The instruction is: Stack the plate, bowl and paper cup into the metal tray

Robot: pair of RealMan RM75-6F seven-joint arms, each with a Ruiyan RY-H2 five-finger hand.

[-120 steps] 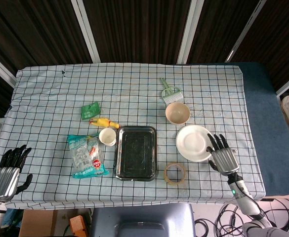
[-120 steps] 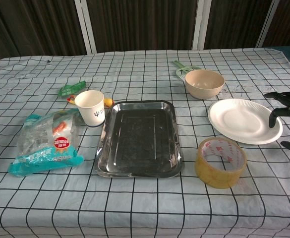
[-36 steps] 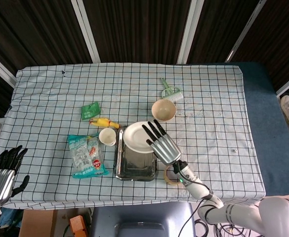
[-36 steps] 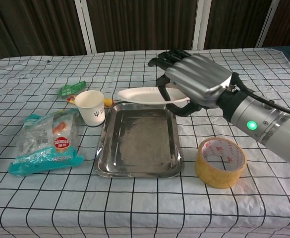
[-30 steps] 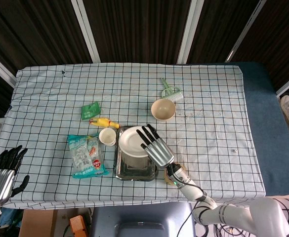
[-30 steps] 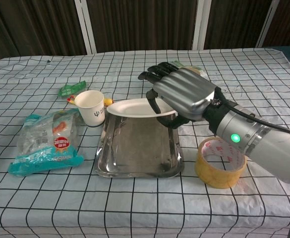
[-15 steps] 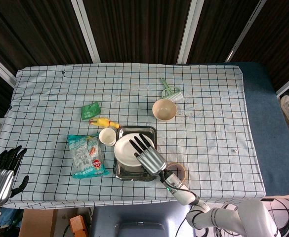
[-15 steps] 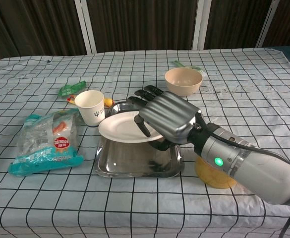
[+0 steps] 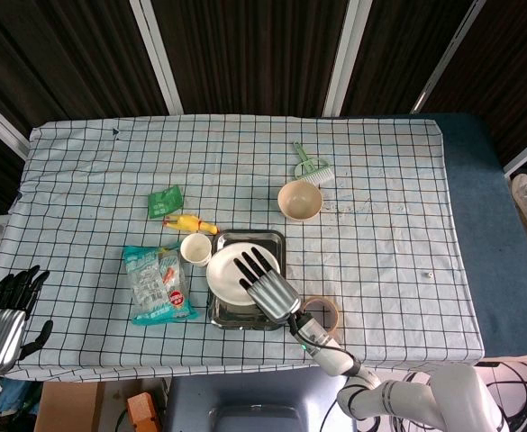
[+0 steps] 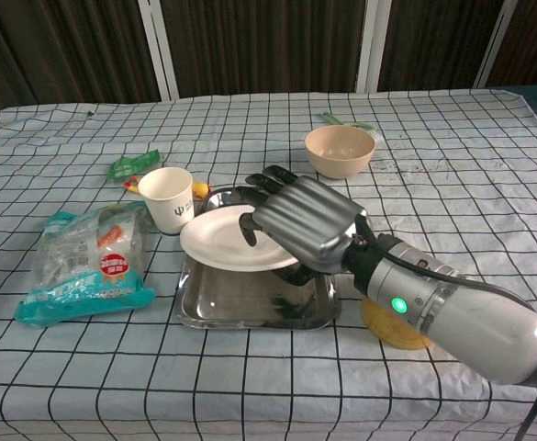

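1. Two hands show: the right hand (image 10: 305, 223) holds the white plate (image 10: 222, 241) above the metal tray (image 10: 250, 299), its fingers (image 10: 261, 184) lying over the plate's right rim.
2. At the near left corner of the surface (image 9: 389, 171), the left hand (image 9: 6, 315) hangs released, fingers apart, holding nothing.
3. Just left of the tray stands the paper cup (image 10: 168, 199), upright.
4. Just beyond the tray's far right corner sits the tan bowl (image 10: 340, 151), a green brush (image 9: 310, 165) behind it.
5. Partly hidden under the right forearm is a tape roll (image 10: 389, 331).
6. A snack bag (image 10: 84, 262) lies left of the cup.
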